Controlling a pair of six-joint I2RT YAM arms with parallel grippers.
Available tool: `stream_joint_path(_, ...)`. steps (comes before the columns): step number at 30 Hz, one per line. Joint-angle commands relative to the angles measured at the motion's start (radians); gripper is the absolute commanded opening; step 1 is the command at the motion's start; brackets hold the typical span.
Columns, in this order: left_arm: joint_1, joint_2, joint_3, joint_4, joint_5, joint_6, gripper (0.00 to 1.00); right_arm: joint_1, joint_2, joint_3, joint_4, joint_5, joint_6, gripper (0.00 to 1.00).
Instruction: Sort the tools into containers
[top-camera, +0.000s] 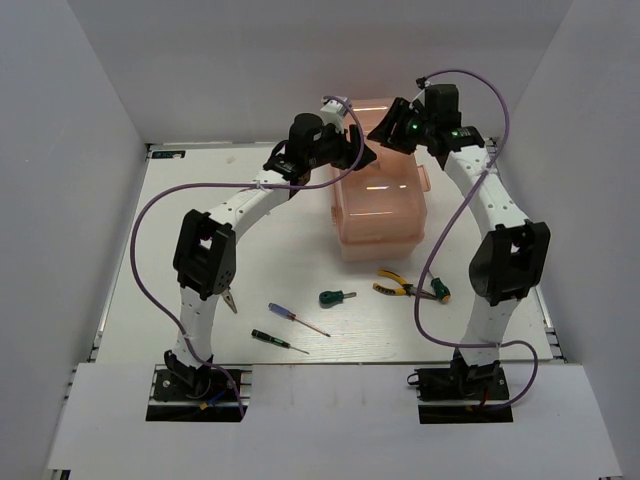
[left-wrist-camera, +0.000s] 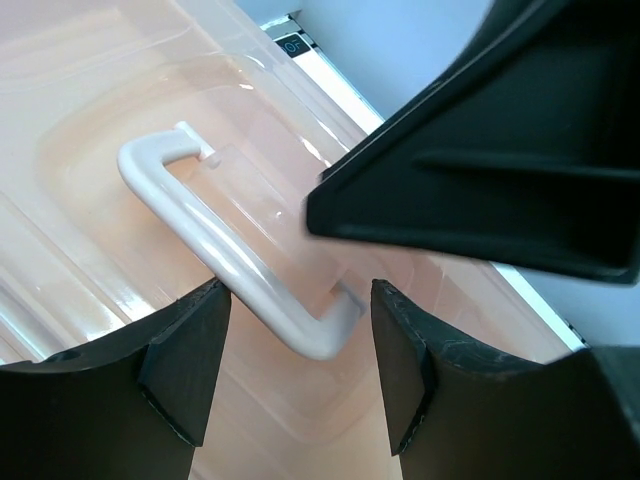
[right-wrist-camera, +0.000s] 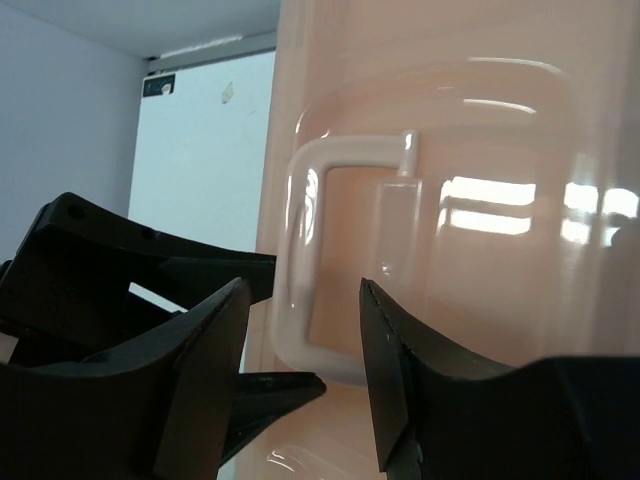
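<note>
left gripper (left-wrist-camera: 298, 340) and right gripper (right-wrist-camera: 303, 335) both at toolbox (top-camera: 380, 215) handle (left-wrist-camera: 235, 265), both claws apart | toolbox looks shut | pliers (top-camera: 400, 288), driver (top-camera: 336, 297), screwdrivers (top-camera: 297, 320) unsorted, worktop (top-camera: 200, 190) near edge

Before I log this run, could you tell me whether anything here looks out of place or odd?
Nothing is spilled or damaged. One oddity: both the left gripper and right gripper, jaws open, crowd the single white handle of the closed translucent pink plastic toolbox.
</note>
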Motion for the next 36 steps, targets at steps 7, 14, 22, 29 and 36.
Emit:
stream_joint_path(7, -0.005, 0.052, 0.038, -0.076, -0.068, -0.031, 0.63, -0.052, -0.147, -0.135, 0.034, 0.220, -0.120, 0.56)
stream_joint_path(14, -0.005, 0.095, 0.122, -0.142, -0.107, -0.051, 0.58, -0.129, -0.274, -0.363, 0.119, 0.288, -0.184, 0.57)
stream_joint_path(22, -0.005, 0.147, 0.208, -0.204, -0.127, -0.069, 0.58, -0.212, -0.301, -0.492, 0.156, 0.223, -0.189, 0.57)
stream_joint_path(29, -0.005, 0.177, 0.260, -0.270, -0.127, -0.069, 0.56, -0.281, -0.244, -0.511, 0.172, 0.107, -0.194, 0.59)
stream_joint_path(36, -0.005, 0.177, 0.269, -0.290, -0.109, -0.051, 0.50, -0.313, -0.154, -0.459, 0.215, 0.030, -0.191, 0.60)
